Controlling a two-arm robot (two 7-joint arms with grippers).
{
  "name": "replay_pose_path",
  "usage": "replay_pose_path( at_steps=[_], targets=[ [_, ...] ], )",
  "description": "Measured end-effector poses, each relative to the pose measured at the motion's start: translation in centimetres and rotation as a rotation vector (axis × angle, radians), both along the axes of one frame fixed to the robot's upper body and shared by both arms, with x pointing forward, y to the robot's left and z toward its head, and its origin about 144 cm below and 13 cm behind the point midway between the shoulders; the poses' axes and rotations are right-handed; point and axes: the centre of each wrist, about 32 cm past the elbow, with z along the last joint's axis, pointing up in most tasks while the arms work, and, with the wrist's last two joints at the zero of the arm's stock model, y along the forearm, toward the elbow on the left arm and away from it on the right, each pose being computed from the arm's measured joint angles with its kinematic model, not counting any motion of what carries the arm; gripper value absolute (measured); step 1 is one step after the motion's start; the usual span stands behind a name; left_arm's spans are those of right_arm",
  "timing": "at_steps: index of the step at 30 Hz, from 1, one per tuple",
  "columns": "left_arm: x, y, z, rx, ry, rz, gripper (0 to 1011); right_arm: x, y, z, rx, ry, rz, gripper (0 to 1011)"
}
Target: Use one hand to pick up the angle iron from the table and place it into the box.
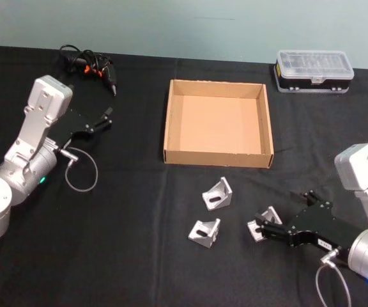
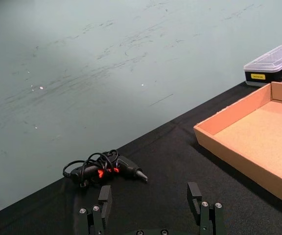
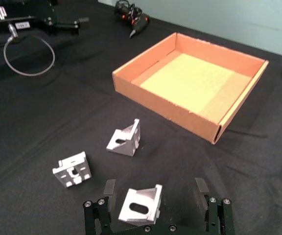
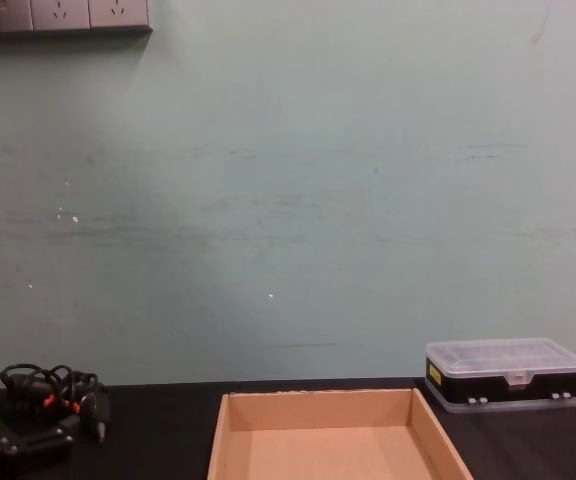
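On the table [image 1: 126, 275] at front right, the right gripper [image 3: 154, 184] straddles one angle iron [image 3: 140, 206], jaws wide. The left gripper [image 2: 149, 196] rests far left, likewise spread.

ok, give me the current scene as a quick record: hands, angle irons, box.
right hand: open, fingers either side of the nearest angle iron, not closed on it
left hand: open, idle at the table's left side, near the cable bundle
second angle iron: on the table, in front of the box
third angle iron: on the table, nearer the robot
box: empty, mid-table
plastic case: behind the box, to its right
task state: grasp not yet made
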Motion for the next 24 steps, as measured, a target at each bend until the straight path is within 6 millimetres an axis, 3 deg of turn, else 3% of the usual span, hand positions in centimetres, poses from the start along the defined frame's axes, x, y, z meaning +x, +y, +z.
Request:
replay_pose_path(
  at_steps=[24],
  targets=[
    [0.0, 0.0, 0.0, 0.0, 0.0, 0.0, 1011, 0.54, 0.81, -0.92, 0.004, 0.088, -0.06, 1004]
  ],
)
